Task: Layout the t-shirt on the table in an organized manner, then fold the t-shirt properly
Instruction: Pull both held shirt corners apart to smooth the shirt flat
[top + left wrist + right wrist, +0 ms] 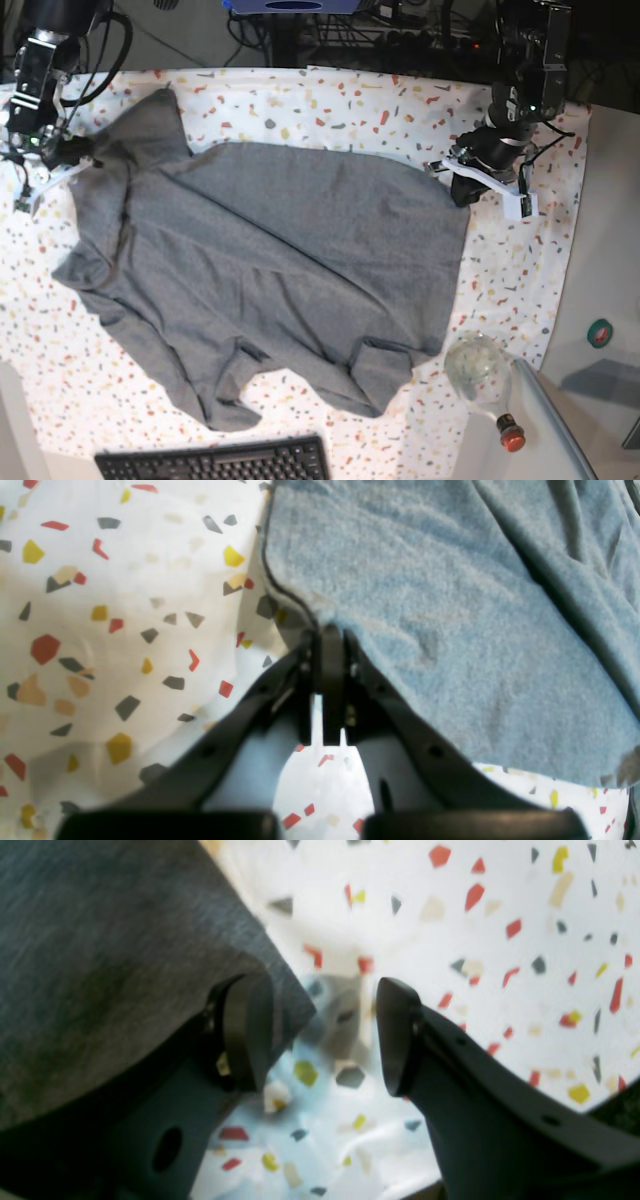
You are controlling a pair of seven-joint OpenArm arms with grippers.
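With the left claw (330,645) pinched on one corner of the t-shirt (270,270), which sprawls rumpled across the counter (540,270), and the right claw (325,1030) gaping wide at the opposite edge, a one-sided tug may bunch it further.

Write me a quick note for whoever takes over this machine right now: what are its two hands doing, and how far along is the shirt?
Left hand: shut, pinching an edge of the t-shirt.
Right hand: open, at another corner of the shirt, one finger over the fabric, nothing gripped.
The shirt lies spread but skewed and wrinkled on the table, with bunched folds along its near edge.
Done: roughly spread out.
Left: straighten and flatten it, then all the folding.
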